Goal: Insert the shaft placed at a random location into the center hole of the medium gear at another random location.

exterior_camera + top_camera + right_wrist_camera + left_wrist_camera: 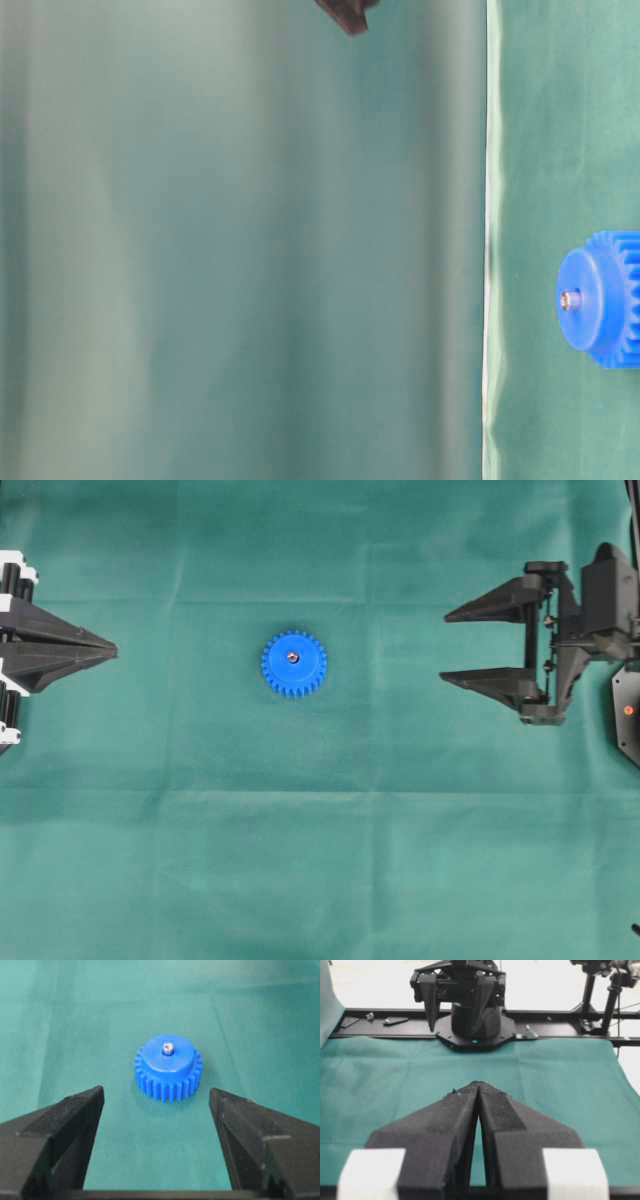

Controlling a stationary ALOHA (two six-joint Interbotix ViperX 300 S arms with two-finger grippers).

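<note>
My right gripper [446, 645] stands with its jaws spread wide and nothing between them; in its own wrist view the two black fingers [65, 1125] frame the cloth at either side, clear of any object. It sits at the right edge of the overhead view, well apart from the medium gear [294, 663]. My left gripper [112, 652] rests at the opposite edge, its two fingers pressed tip to tip and holding nothing, as its wrist camera shows plainly.

Between the two arms, nearer the middle of the green cloth [320, 860], the blue gear lies flat with its teeth ringing the rim. I see the shaft [167, 1049] standing upright in the center hole, its silvery top poking a little above the gear's raised hub. The table-level view gives the same: the pin's end shows at the hub's middle. The hole itself is filled by the pin, so I cannot see into it. Neither gripper touches the gear.
</note>
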